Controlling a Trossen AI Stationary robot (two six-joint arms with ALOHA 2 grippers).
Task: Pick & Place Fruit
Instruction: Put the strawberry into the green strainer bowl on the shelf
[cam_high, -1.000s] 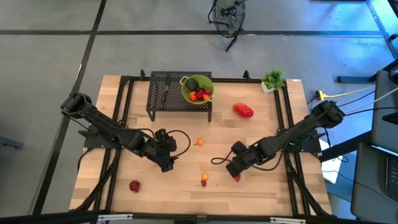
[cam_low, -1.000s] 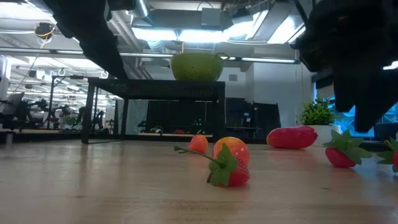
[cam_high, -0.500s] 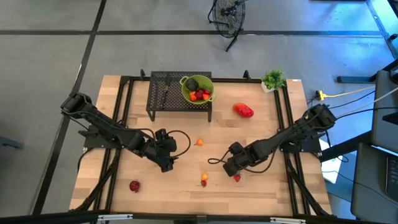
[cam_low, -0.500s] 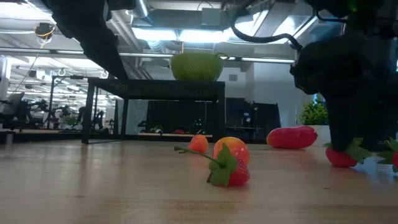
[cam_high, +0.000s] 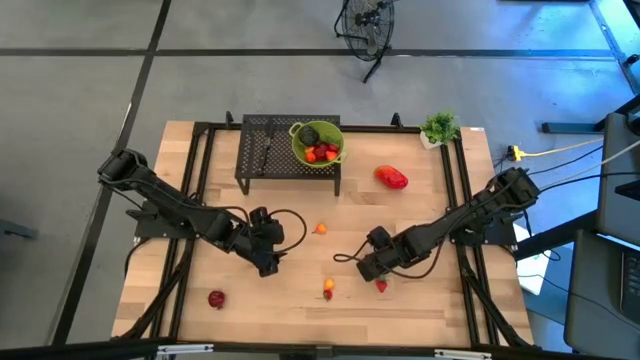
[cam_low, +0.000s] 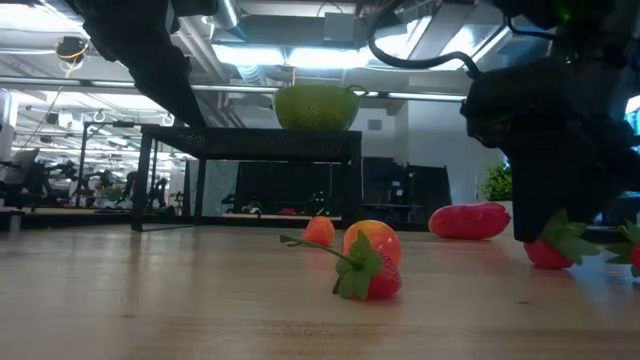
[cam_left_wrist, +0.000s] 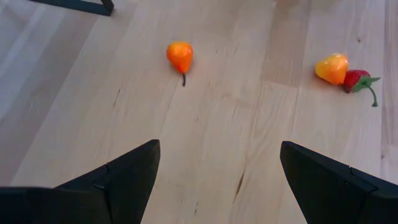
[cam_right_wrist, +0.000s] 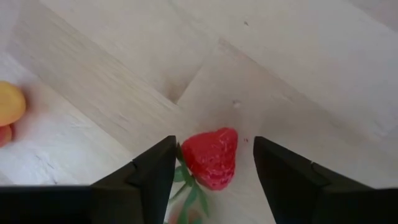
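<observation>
The right gripper (cam_right_wrist: 211, 163) sits low over a strawberry (cam_right_wrist: 211, 158) at the table's five o'clock, fingers partly open either side, apparently not touching. The left gripper (cam_left_wrist: 217, 168) waits spread wide.

No text, label, brand, number or sign can be read in any of the views, whether on the tabletop or beyond.

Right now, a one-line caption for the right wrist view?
Right gripper straddles a red strawberry on the wooden table, fingers not yet touching it.

red fruit (cam_low: 634, 256) cut by low view's edge
</observation>
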